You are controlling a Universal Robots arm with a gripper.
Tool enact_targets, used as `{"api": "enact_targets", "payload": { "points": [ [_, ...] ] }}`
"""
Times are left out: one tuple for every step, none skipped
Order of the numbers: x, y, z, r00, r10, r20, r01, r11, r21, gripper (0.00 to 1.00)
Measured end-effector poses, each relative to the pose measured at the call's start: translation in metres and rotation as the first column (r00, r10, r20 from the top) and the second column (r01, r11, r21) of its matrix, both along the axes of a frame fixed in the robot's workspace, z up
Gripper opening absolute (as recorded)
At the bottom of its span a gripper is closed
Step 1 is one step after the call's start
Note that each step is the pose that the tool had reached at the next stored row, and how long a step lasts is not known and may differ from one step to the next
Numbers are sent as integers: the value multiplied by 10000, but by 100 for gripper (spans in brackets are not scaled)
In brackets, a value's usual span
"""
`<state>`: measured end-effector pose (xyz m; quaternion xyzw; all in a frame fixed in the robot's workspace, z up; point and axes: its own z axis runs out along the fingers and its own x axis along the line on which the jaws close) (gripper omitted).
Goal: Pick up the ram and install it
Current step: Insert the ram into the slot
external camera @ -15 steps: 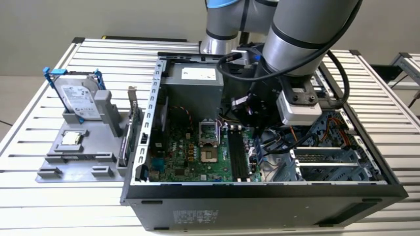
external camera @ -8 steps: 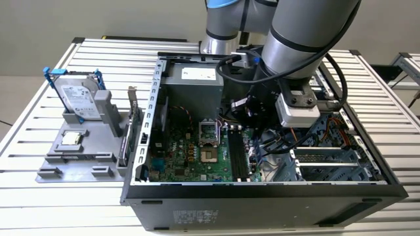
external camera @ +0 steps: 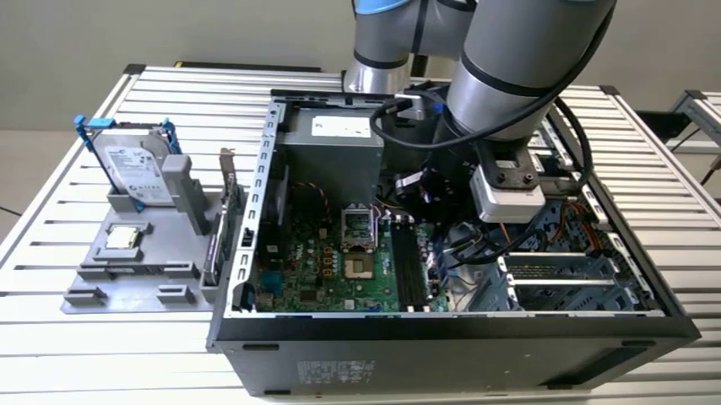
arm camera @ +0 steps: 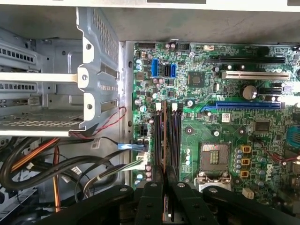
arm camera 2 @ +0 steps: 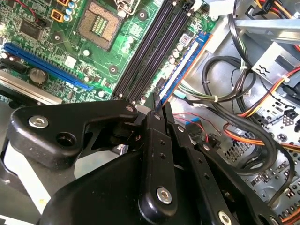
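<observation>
The gripper (arm camera: 164, 187) has its black fingers (arm camera 2: 158, 140) closed narrow on the ram (arm camera: 164, 136), which stands on its thin edge over the black memory slots (arm camera: 171, 136) of the motherboard (arm camera: 234, 140), inside the open computer case (external camera: 242, 253). In the first wrist view the ram's long axis runs parallel to the slots, its middle between the fingers and one end reaching toward the white slot latches (arm camera: 159, 107); whether it is seated or just above the slot cannot be told. Just beside the slots lies the bare processor socket (arm camera: 214, 157). On the slots' other side a tangle of black and orange cables (arm camera: 56, 164) crowds near the metal drive cage (arm camera: 93, 70). On the slatted bench, toward the exterior view's left edge, a grey holder (external camera: 124, 270) carries a silver hard drive (external camera: 133, 173) with blue rails, right beside the case
</observation>
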<state>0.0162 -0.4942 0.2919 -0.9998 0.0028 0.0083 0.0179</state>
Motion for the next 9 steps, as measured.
{"api": "enact_targets", "payload": {
  "points": [
    [0, 0, -6, 10000, 0, 0, 0, 10000, 1, 0],
    [0, 0, -11, 10000, 0, 0, 0, 10000, 0, 0],
    [0, 0, -15, 10000, 0, 0, 0, 10000, -1, 0],
    [-1, 0, -20, 10000, 0, 0, 0, 10000, 0, 0],
    [-1, 1, -27, 10000, 0, 0, 0, 10000, 1, 0],
    [-1, 2, -36, 10000, 0, 0, 0, 10000, 1, 0],
    [-1, 3, -44, 10000, 0, 0, 0, 10000, 1, 0],
    [-1, 5, -50, 10000, 0, 0, 0, 10000, -1, 0],
    [-1, 7, -57, 10000, 0, 0, 0, 10000, -1, 0]
  ]
}}
